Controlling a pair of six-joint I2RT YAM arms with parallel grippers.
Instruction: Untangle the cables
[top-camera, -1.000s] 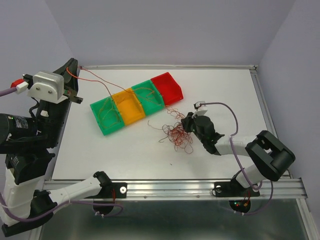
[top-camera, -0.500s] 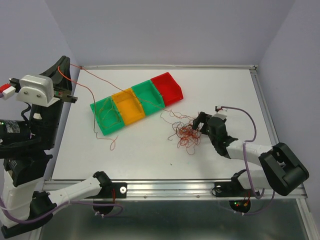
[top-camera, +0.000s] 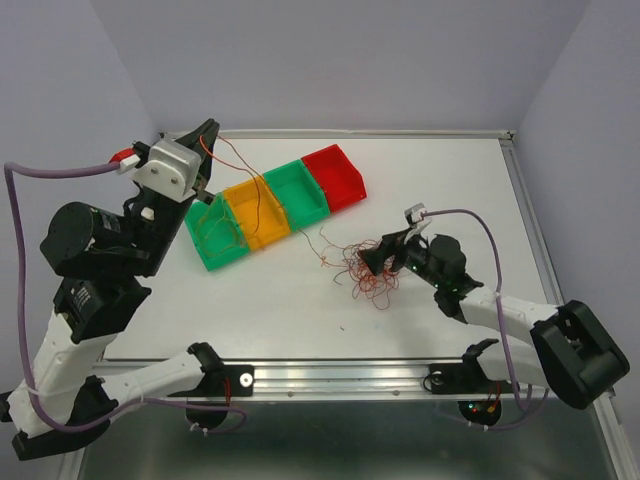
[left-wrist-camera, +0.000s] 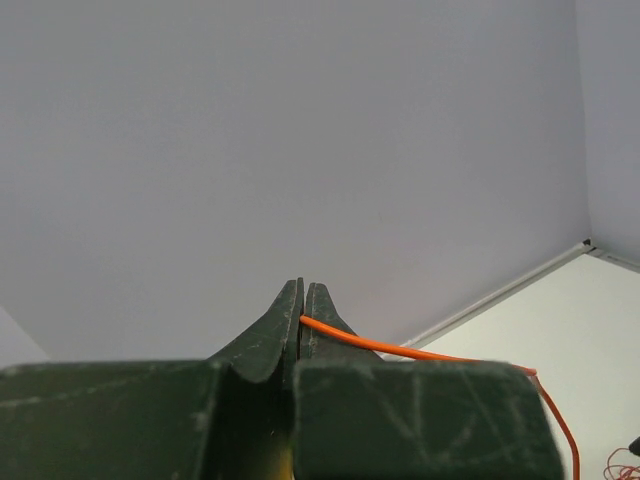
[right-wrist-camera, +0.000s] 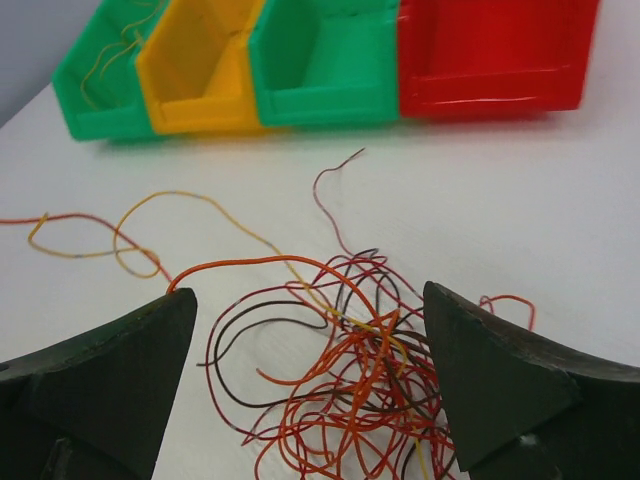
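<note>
The cables are a fist-sized tangle (top-camera: 364, 270) of thin red, orange, yellow and dark wires on the white table (top-camera: 450, 180). My right gripper (top-camera: 384, 260) sits low at its right side. In the right wrist view this gripper (right-wrist-camera: 310, 375) is open, with the tangle (right-wrist-camera: 380, 390) lying between and just ahead of its fingers (right-wrist-camera: 110, 380). My left gripper (top-camera: 208, 133) is raised at the back left, above the bins. Its jaws (left-wrist-camera: 302, 312) are shut on a single orange wire (left-wrist-camera: 420, 351). That wire (top-camera: 250, 172) hangs down over the yellow bin (top-camera: 256, 212).
Four bins stand in a slanted row: green (top-camera: 215, 233) holding a few strands, yellow, green (top-camera: 297, 192), red (top-camera: 336, 175). A loose yellow-orange strand (right-wrist-camera: 130, 235) trails left of the tangle. The table's raised rim (top-camera: 520, 190) runs along the right.
My left arm swung from the table's left edge in over the bins, with the orange wire still running to the tangle. My right gripper opened and now sits low beside the tangle.
</note>
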